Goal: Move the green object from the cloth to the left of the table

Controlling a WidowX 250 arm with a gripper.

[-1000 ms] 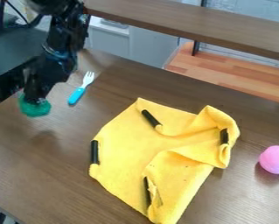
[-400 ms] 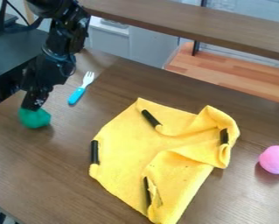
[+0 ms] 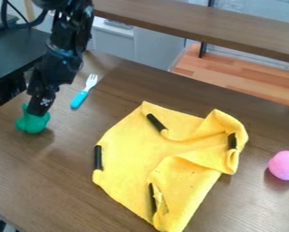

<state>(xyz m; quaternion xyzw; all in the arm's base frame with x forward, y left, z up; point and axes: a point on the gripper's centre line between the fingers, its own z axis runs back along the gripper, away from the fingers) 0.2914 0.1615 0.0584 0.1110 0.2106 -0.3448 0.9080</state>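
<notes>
Green object (image 3: 32,123) at left of table (image 3: 50,181), well off cloth (image 3: 131,158)! Claw (image 3: 40,110) right against it, open or clamped, can't tell. Placing stage, surely; next, settle it, free it, lift clear!

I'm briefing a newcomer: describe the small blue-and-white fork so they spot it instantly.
On the brown wooden table, find the rumpled yellow cloth. Up and left of it in the picture lies the fork, blue handle nearer the viewer. Unlike the lumpy green object farther left, it is slim and pronged.
</notes>
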